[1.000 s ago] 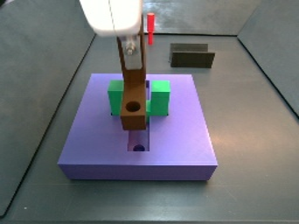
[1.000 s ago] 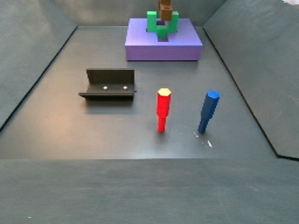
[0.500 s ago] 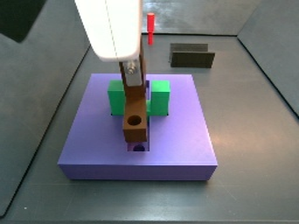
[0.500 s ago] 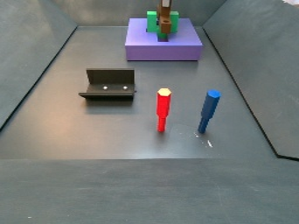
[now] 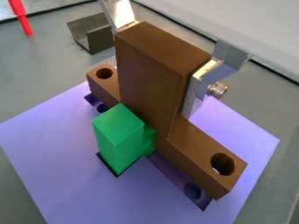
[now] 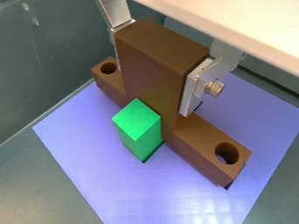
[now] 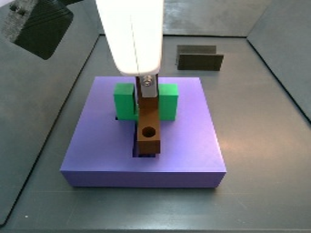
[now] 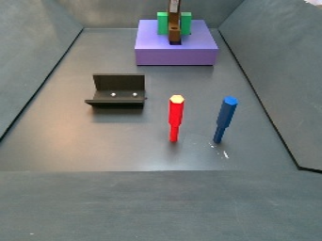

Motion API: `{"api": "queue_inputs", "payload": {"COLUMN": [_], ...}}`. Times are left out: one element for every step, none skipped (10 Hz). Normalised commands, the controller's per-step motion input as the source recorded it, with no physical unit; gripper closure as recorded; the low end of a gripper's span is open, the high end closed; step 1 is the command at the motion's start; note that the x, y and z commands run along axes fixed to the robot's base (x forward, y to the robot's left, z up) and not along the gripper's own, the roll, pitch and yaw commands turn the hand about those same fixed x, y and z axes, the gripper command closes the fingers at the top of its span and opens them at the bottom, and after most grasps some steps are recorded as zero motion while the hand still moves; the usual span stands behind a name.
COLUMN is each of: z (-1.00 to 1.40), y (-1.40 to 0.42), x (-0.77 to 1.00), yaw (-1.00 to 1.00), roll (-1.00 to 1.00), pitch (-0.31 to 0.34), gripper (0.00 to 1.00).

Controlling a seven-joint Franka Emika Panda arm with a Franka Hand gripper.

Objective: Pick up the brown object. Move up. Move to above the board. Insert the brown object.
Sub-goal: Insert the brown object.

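Note:
The brown object (image 7: pixel 148 135) is a T-shaped block. Its long bar hangs close over the groove of the purple board (image 7: pixel 91 150), and its stem stands up between the arms of the green U-shaped block (image 7: pixel 122 102). My gripper (image 7: pixel 145 86) is shut on the stem from above. In both wrist views the silver fingers (image 5: pixel 218 68) (image 6: pixel 208 74) press on the sides of the stem (image 5: pixel 152 83) (image 6: pixel 158 79), and a green arm (image 5: pixel 122 136) (image 6: pixel 138 127) stands beside it. The bar's round end holes show in a wrist view (image 5: pixel 219 162). The board also shows at the far end in a side view (image 8: pixel 176 49).
The dark fixture (image 8: pixel 116 90) stands on the grey floor, also in a side view (image 7: pixel 201 58). A red peg (image 8: pixel 176 118) and a blue peg (image 8: pixel 224 120) stand upright near it. Grey walls ring the floor.
The gripper has come down with the brown object. The bar has come down close over the groove between the green block's arms.

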Motion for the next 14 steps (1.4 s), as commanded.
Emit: {"api": "queue_inputs", "payload": {"z": [-0.08,-0.13,-0.15,-0.17,-0.24,-0.27,-0.27,-0.34,-0.28,-0.19,-0.33,-0.31,-0.32,-0.35], "y": [0.03,0.01,0.0,0.0,0.0,0.0,0.0,0.0,0.03,0.22,0.0,-0.08,-0.07,-0.23], "x": [-0.17,-0.02,0.0,0.0,0.0,0.0,0.0,0.0,-0.07,-0.15,0.05,0.05,0.04,0.19], "yaw": [-0.21,-0.19,-0.12,-0.05,-0.05,-0.02,0.0,0.0,0.0,0.09,0.31,0.14,0.17,0.09], "roll": [0.06,0.07,0.07,0.05,0.09,0.13,0.12,0.08,0.09,0.06,0.06,0.04,0.04,0.0], "pitch": [0.0,0.0,0.0,0.0,0.0,0.0,0.0,0.0,0.0,-0.006,0.0,-0.006,0.0,0.0], "gripper": [1.0,1.0,1.0,1.0,1.0,1.0,1.0,1.0,1.0,1.0,1.0,1.0,1.0,1.0]}}
